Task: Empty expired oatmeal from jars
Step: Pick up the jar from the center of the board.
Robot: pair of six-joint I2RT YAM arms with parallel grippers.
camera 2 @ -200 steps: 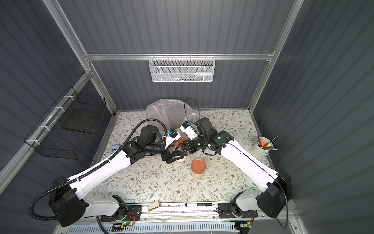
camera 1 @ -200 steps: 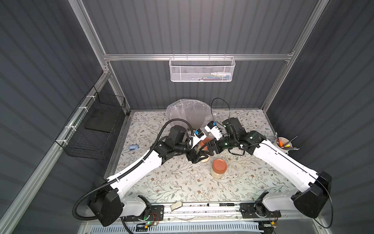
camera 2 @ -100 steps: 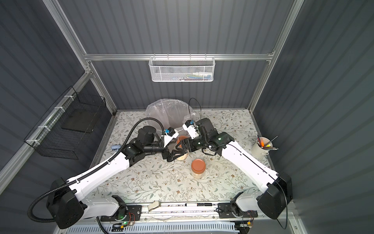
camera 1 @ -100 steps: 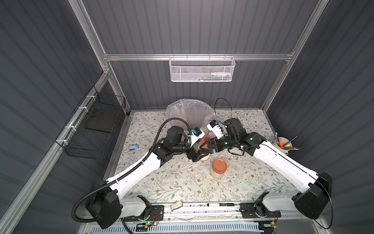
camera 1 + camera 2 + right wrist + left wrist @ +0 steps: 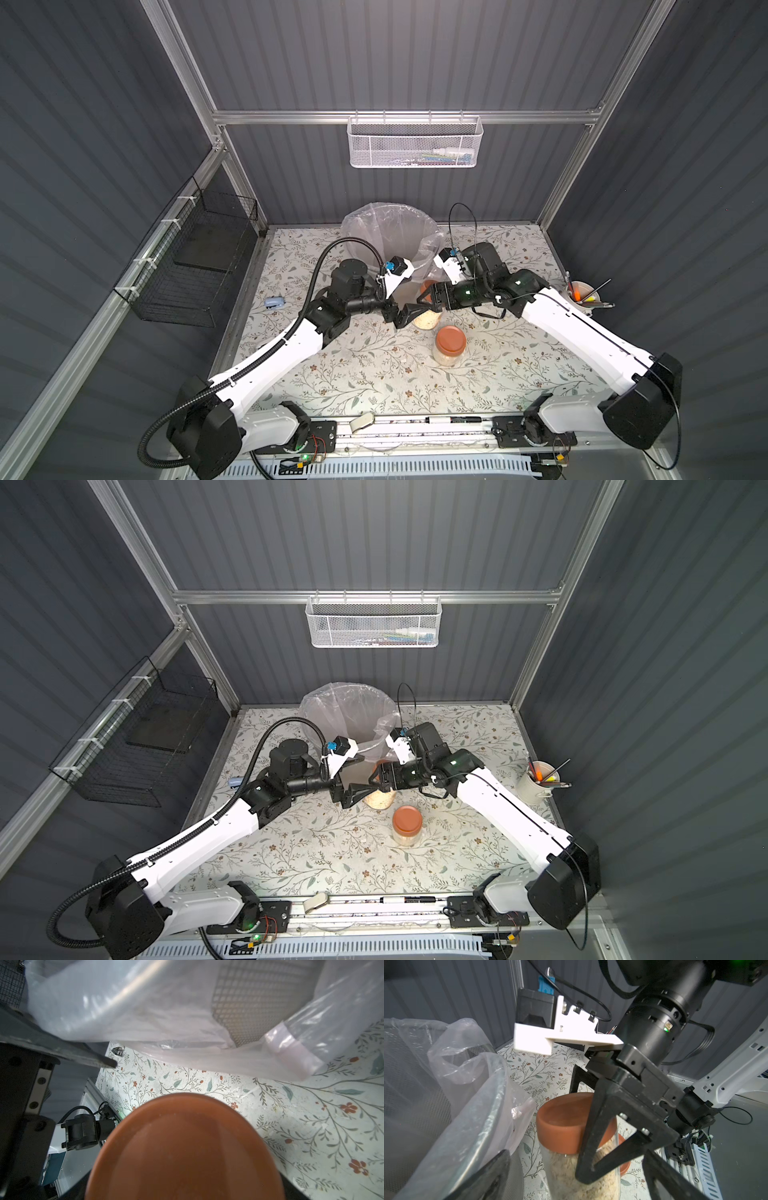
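The rear jar (image 5: 380, 801) is largely hidden in both top views. The right fingers (image 5: 591, 1136) cover its lid (image 5: 560, 1124) from above and the left fingers (image 5: 488, 1176) screen its side. Only a pale patch of oatmeal (image 5: 571, 1178) shows through the glass. The jar stands on the worktop (image 5: 374, 374) just beside the bin (image 5: 353, 245), whose loose liner (image 5: 467, 1088) hangs close to the lid.

The left wrist view cuts off the jar's base. The far right finger sits mostly behind the lid, so its contact cannot be made out. The near one lies against the lid's edge, and the pair clasps the lid, which sits on the jar. The right wrist view gives little beyond the blurred top of the lid.

The left fingers stand wide, with a gap to the glass on either side, holding nothing. The front jar (image 5: 450, 351) stands apart, capped, with oatmeal inside.

A second ago the left fingers were closed in on the rear jar. They have since spread, and the left arm has drawn back slightly. The right arm has shifted slightly to the right, and the front jar has not shifted.
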